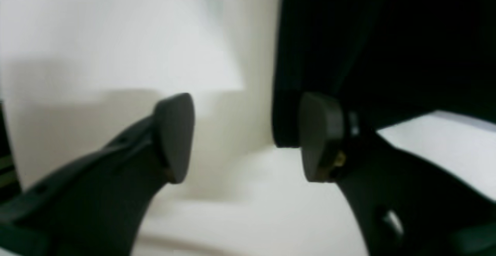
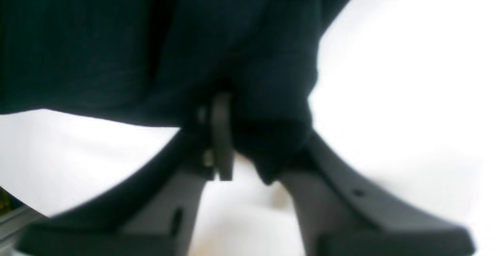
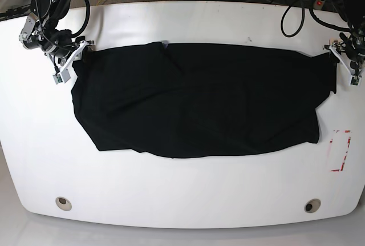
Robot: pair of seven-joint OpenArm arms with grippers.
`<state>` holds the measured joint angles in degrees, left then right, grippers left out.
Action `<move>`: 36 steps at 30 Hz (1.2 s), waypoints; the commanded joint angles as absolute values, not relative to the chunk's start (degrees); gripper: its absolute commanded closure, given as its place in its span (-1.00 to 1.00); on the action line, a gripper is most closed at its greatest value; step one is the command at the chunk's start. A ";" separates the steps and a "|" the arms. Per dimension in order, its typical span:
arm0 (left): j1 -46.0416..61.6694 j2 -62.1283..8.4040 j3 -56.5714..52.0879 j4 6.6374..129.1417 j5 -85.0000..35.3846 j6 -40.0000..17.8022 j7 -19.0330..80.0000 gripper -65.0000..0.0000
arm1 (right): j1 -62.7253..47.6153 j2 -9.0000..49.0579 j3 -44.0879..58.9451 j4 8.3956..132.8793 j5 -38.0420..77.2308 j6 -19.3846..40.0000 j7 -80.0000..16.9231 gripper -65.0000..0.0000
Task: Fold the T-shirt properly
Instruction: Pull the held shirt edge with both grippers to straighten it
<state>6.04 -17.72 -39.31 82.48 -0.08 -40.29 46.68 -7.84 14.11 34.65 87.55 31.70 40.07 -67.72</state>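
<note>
Across the white surface the T-shirt lies limp and light — take corners; right tool pinches cloth, left tool released.

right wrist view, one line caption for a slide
Right gripper fingers pinching a bunched edge of the plain black cloth T-shirt above the white table.

- T-shirt: soft black cloth, matt, with a faint weave showing where it bunches between the right tool's pads.
- Desk: smooth white top with a slight sheen.
- Left tool: dark matt plastic fingers with smooth, dull grey pads; a small brass-coloured metal fitting just behind the right-hand pad.
</note>
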 commanded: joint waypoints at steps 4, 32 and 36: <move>3.65 -18.77 -36.62 81.27 -0.57 -40.00 45.85 0.37 | -7.43 14.99 34.77 88.13 31.25 40.00 -68.09 0.96; 19.74 -19.65 -40.31 92.26 -0.57 -40.00 46.11 1.00 | -20.97 19.30 37.85 100.79 31.34 40.00 -70.55 1.00; 19.74 -19.30 -40.92 93.05 -0.40 -40.00 46.29 0.85 | -21.58 19.38 37.93 100.97 31.34 40.00 -70.55 0.89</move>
